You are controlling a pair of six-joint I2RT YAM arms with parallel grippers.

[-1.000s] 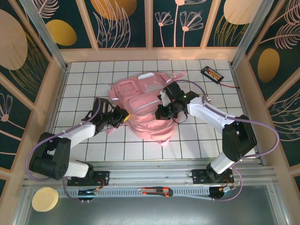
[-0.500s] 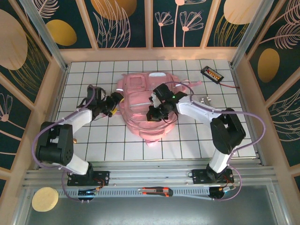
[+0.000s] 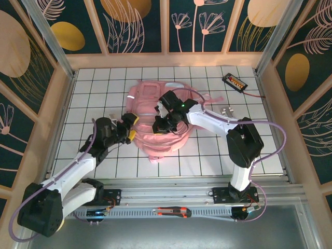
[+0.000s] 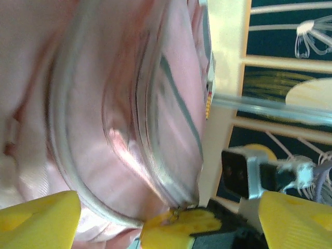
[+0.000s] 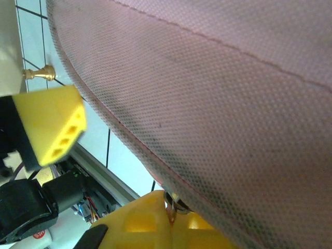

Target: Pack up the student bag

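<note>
The student bag [image 3: 150, 111], a big pink backpack, lies crumpled in the middle of the tiled table. My right gripper [image 3: 162, 123] reaches over it from the right and is shut on a small metal zipper pull [image 5: 175, 203] at the bag's mesh edge [image 5: 218, 88]. The left gripper [image 3: 128, 130] stands open at the bag's left side, its yellow fingertips [image 4: 39, 218] spread wide and holding nothing. In the left wrist view the bag's translucent pocket [image 4: 119, 114] sits close in front, with the right gripper's yellow fingers [image 4: 181, 224] pinching the pull between my own.
A small black device [image 3: 234, 81] with a red wire lies at the back right. A small metal piece [image 3: 226, 110] sits right of the bag. A utility knife [image 3: 174, 211] and a yellow disc [image 3: 49, 220] rest by the front rail.
The left gripper opened and let go of the bag, then rose a little. The right gripper moved left, dragging the bag with it.
</note>
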